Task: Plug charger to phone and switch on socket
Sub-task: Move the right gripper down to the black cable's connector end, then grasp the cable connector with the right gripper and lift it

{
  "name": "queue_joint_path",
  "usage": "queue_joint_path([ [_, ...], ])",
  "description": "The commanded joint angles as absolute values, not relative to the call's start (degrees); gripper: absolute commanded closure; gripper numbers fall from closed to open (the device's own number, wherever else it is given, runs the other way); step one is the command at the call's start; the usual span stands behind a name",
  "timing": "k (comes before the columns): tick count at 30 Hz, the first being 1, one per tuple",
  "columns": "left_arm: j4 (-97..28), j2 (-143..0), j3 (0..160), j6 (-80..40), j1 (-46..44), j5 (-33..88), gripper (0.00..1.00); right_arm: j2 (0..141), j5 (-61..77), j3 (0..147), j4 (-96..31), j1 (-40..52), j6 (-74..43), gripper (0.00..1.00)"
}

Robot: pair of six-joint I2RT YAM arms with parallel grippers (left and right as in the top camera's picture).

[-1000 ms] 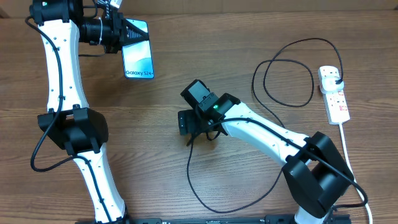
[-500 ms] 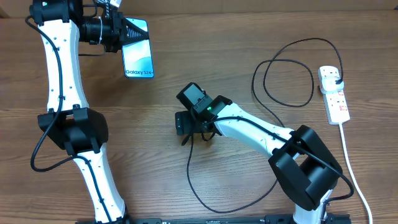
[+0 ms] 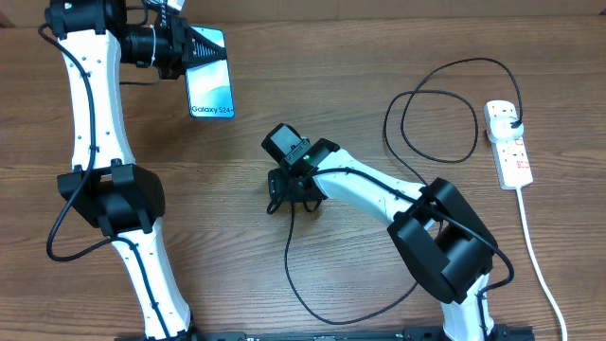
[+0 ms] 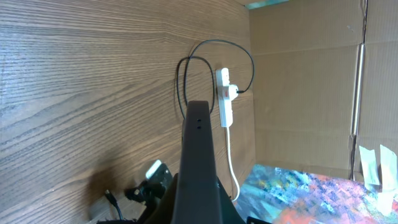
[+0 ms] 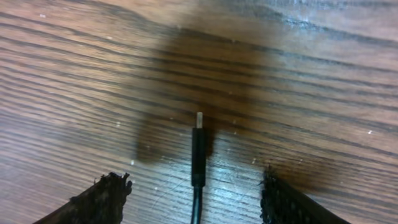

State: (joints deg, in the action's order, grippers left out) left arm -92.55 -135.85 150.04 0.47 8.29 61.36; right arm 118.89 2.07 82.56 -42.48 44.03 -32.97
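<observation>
Black charger (image 5: 198, 155) tip lies between spread right gripper (image 5: 193, 191); left gripper (image 3: 199, 45) seemingly pinches phone (image 3: 210, 90)

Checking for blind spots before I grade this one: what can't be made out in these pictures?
- Phone port: overhead shows only the screen, with the left gripper covering part of it.
- Socket switches: too small overhead and from the left wrist to read.
- Charger tip: hidden overhead under the right gripper.
- Right fingers: cut off by the right wrist view's bottom edge.
</observation>
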Motion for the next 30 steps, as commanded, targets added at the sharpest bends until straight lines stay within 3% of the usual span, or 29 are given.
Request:
queue_joint_path([
  [1,-92.3,-133.8,151.0,1.7,8.7,63.9,0.96,120.3,0.6,84.4,-43.3,44.2,-32.5,0.33],
  [7,-92.3,-133.8,151.0,1.7,8.7,63.9,0.96,120.6,0.4,84.4,-43.4,44.2,-31.4,0.46],
  [10,-92.3,-133.8,151.0,1.7,8.7,63.9,0.96,120.6,0.4,84.4,-43.4,44.2,-31.5,0.65],
  [13,-92.3,-133.8,151.0,1.7,8.7,63.9,0.96,120.6,0.4,84.4,-43.4,44.2,-31.5,0.74],
  [16,-92.3,-133.8,151.0,1.7,8.7,63.9,0.96,120.6,0.8,84.4,-43.4,44.2,-31.5,0.95],
  [30,-92.3,-133.8,151.0,1.1,8.7,65.1,0.96,120.3,11.0,87.6,-44.3,40.2,-31.4,0.96],
])
